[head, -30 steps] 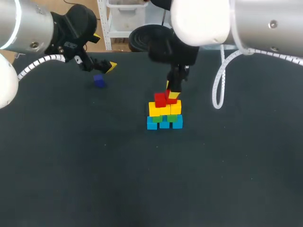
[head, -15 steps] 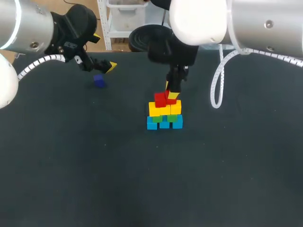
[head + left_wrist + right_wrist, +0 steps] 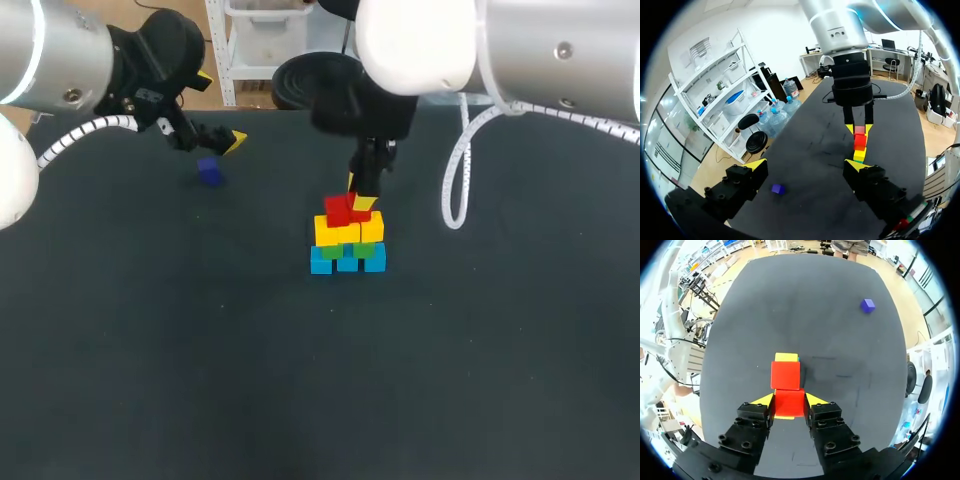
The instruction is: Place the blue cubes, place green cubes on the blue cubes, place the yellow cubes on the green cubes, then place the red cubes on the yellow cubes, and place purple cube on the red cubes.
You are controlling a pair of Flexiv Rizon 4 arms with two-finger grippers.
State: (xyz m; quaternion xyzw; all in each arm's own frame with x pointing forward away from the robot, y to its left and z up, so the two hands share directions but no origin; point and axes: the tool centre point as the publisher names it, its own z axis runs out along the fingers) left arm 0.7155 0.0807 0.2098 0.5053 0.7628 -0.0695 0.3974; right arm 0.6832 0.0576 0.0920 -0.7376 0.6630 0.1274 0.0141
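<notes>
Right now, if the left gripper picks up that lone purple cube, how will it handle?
The purple cube looks small, solid and flat-faced, so it is probably stiff, light and unlikely to roll. Lying flat on the table, it would likely slide, not tip, if pushed. The left gripper stands open wider than it, so a grasp should fit.

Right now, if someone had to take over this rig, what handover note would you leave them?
Left gripper: open, empty, hanging near the purple cube, which lies alone on the table.
Right gripper: shut on a red cube over the yellow cubes, beside the other red cube.
Done: blue cubes, green cubes, yellow cubes stacked.
To do: release that red cube, then put the purple cube on top.
</notes>
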